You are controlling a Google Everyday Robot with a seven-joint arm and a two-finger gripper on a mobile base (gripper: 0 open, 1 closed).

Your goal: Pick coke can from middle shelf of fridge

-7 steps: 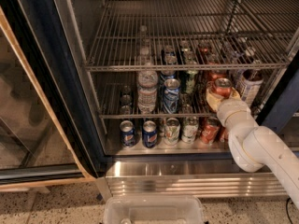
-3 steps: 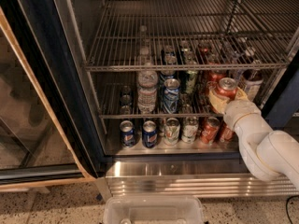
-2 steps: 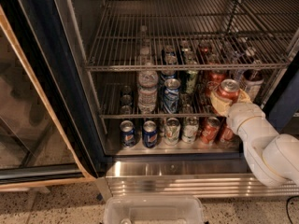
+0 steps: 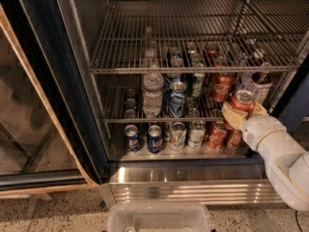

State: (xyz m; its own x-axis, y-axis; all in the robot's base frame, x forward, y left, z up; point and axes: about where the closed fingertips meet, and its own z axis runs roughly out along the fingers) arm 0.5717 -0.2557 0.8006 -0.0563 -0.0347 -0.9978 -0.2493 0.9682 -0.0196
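Bottom centre, nearest: white plastic bin (image 4: 159,217) on the speckled floor, probably parked there as a drop-off. Behind it the fridge (image 4: 72,105), ribbed steel base panel (image 4: 183,187) across the lower frame, glass door (image 4: 29,110) swung open at left so the racks are reachable.

Lower right: white arm (image 4: 285,163) reaching up and in. Gripper (image 4: 241,112) sits at the right end of the middle shelf (image 4: 125,120), level with its front rail. Tan fingers (image 4: 231,115) closed round the coke can (image 4: 241,100) from both sides, silver top showing above them. Side grasp makes sense, little headroom under the upper rack (image 4: 145,70). Can looks gripped and at or just forward of the rail; whether it's clear of the wire, can't tell.

Fridge floor under the shelf: two Pepsi cans (image 4: 143,138), silver cans, more red cans (image 4: 217,134).

Deeper on the middle shelf: water bottle (image 4: 152,93), another Pepsi can (image 4: 176,99), second red can (image 4: 222,87), white-labelled dark bottle (image 4: 261,85) just behind the gripper. Next move likely a straight pull-out; risk is clipping that bottle
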